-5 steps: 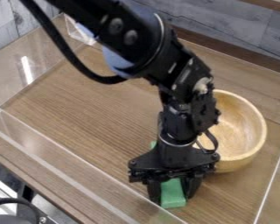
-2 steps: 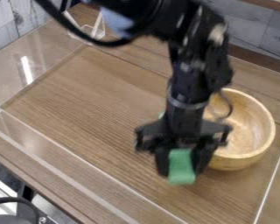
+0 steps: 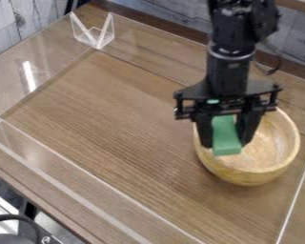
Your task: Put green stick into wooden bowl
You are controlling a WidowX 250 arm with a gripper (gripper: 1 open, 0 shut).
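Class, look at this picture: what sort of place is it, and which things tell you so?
Probably a robot test bench in a lab: a wood-grain table fenced by clear plastic walls, with a black arm whose gripper holds a green stick over a wooden bowl.

The mint green stick (image 3: pixel 228 135) is held roughly level over the round, light tan wooden bowl (image 3: pixel 251 164)

Mint-green stick (image 3: pixel 228 136), light tan grained wooden bowl (image 3: pixel 277 163)
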